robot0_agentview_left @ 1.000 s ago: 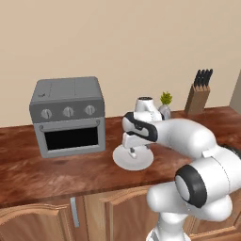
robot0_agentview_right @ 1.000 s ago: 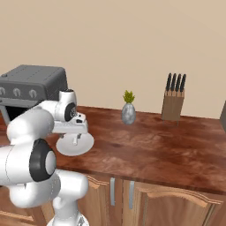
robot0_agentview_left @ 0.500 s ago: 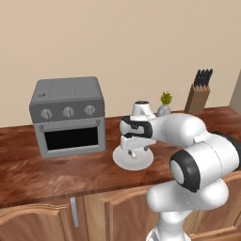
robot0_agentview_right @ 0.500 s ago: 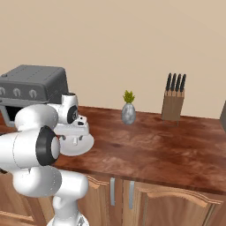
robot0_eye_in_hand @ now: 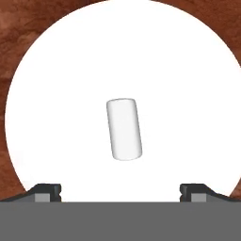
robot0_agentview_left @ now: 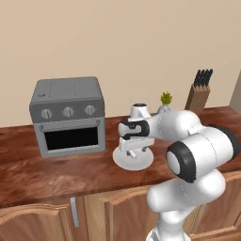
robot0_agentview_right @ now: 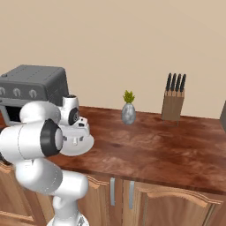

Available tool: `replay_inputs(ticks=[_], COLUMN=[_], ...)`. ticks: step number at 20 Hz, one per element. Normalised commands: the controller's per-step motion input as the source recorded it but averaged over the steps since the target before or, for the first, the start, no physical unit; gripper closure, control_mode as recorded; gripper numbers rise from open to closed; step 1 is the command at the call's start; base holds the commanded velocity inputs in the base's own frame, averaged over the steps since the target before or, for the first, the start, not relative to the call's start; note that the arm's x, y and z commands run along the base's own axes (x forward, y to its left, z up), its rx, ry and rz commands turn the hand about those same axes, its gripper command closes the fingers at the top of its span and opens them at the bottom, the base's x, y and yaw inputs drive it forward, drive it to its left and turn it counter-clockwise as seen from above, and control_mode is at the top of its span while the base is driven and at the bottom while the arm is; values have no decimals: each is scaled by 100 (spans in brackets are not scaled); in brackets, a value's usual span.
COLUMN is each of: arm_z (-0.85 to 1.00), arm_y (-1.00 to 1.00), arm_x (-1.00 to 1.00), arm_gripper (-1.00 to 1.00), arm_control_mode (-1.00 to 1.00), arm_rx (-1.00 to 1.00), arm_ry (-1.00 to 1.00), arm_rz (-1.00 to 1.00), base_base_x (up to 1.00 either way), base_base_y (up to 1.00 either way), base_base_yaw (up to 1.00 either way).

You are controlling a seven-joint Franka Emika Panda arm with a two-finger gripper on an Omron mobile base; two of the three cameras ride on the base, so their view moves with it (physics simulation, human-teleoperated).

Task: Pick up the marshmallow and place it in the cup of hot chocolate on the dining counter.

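The arm reached out over the wooden counter (robot0_agentview_left: 56, 174), its gripper (robot0_agentview_left: 133, 151) pointing straight down above a round white plate (robot0_agentview_left: 146, 160). In the hand view the marshmallow (robot0_eye_in_hand: 124, 128) lay on its side near the middle of that plate (robot0_eye_in_hand: 61, 94), a stubby white cylinder lying nearly square across the line between the fingertips (robot0_eye_in_hand: 47, 192). The two dark tips stood spread wide, one at each lower corner of that view, with nothing between them; they did not touch the marshmallow.

The plate (robot0_agentview_right: 86, 145) sat on the reddish-brown top near its front edge. Just to one side of it stood a grey toaster oven (robot0_agentview_left: 68, 116) with three round knobs and a dark glass door; I could make out no brand name or markings on it. Further along the counter (robot0_agentview_right: 154, 150), toward the wall, stood a small grey vase (robot0_agentview_right: 128, 114) with a green sprig, and well beyond that a wooden knife block (robot0_agentview_right: 172, 103) with dark handles sticking up. No lettering showed on the block or the vase either.

Below the top ran wooden cabinet doors (robot0_agentview_right: 172, 205) with slim metal handles. The wall behind was plain beige, with no writing on it.
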Motion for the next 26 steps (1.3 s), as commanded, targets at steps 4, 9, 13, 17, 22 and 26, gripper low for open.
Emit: replay_inputs(ticks=[4, 9, 13, 17, 22, 26], arm_z=[-17, -10, -7, -9, -13, -11], arm_y=[0, 3, 4, 1, 1, 2], arm_x=[28, 24, 14, 1, 0, 0], arm_gripper=[-100, -100, -100, -100, -100, -100], arm_control_mode=[-100, -100, -100, -100, -100, -100], arm_rx=[0, 0, 0, 0, 0, 0], arm_ry=[0, 0, 0, 0, 0, 0], arm_rz=[0, 0, 0, 0, 0, 0], base_base_x=[0, 0, 0, 0, 0, 0], base_base_y=[0, 0, 0, 0, 0, 0], base_base_yaw=[0, 0, 0, 0, 0, 0])
